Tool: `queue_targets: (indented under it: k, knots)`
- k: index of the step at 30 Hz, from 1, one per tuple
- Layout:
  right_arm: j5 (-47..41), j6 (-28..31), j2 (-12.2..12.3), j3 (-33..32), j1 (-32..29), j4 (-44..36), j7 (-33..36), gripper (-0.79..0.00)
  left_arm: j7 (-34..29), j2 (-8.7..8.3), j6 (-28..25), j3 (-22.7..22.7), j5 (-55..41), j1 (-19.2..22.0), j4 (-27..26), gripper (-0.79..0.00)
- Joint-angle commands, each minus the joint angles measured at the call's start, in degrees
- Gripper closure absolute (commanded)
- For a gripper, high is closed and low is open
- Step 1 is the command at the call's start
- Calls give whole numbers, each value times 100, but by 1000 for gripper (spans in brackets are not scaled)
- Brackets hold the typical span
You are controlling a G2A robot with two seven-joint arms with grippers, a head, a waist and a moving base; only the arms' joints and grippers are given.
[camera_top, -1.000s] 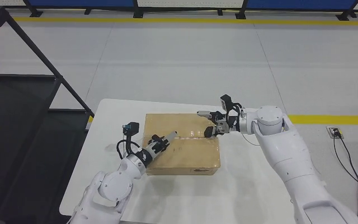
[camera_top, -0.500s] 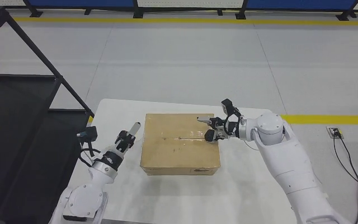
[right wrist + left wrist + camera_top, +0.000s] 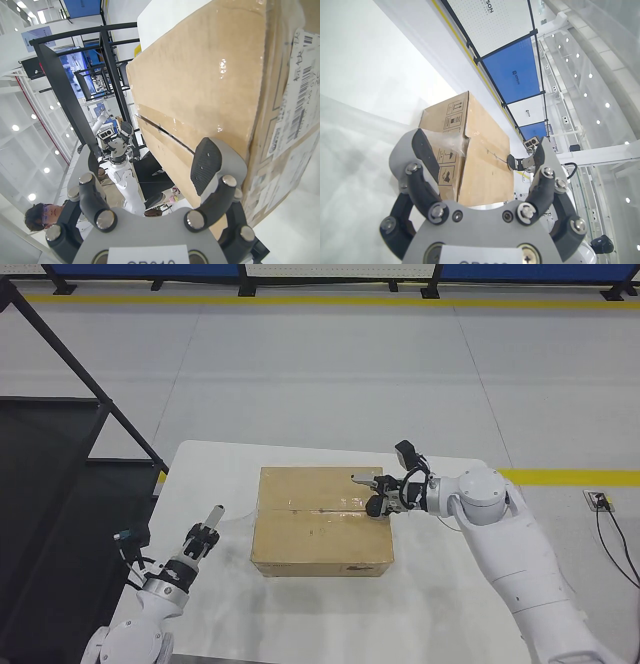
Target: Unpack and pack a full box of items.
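Observation:
A brown cardboard box [image 3: 320,519] stands shut on the white table [image 3: 440,594], its taped top seam running left to right. My right gripper [image 3: 370,491] is open at the box's right top edge, over the end of the seam. In the right wrist view one of its fingers [image 3: 206,163] lies against the box [image 3: 200,75] top beside the seam, and the other hangs off the box. My left gripper [image 3: 206,530] is open above the table, left of the box and apart from it. Between its fingers [image 3: 423,152] the left wrist view shows the box [image 3: 482,140] end.
A black metal rack [image 3: 60,514] stands off the table's left edge. Bare table lies in front of the box and to its right. Labels cover the box's right end [image 3: 295,105].
The left arm has drawn back from the box top to the left and toward the table's front left. The right gripper has stayed at the box's right edge.

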State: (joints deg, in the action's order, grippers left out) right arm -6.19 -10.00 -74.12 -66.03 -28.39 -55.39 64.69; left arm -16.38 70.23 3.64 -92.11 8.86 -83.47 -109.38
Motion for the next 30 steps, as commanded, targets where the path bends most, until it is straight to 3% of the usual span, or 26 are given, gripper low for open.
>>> queue_targets:
  k: [1, 12, 15, 21, 30]
  knots:
    - [1, 33, -3, 21, -75, -94, -125, -785, 12, 10, 90, 52, -100, 22, 214, -785]
    - [113, 31, 16, 163, -133, -382, -279, -785, 220, 89, 440, 297, -811, 255, 1383, -785]
    - [141, 24, 18, 199, -145, -464, -353, -785, 543, 135, 482, 359, -1092, 516, 1759, -785]
    - [161, 15, 43, 203, -195, -602, -412, -785, 564, 222, 579, 447, -2067, 1166, 2509, -785]
    - [163, -32, 89, 184, -277, -742, -426, -785, 658, 339, 856, 818, -2611, 2046, 3449, -785]
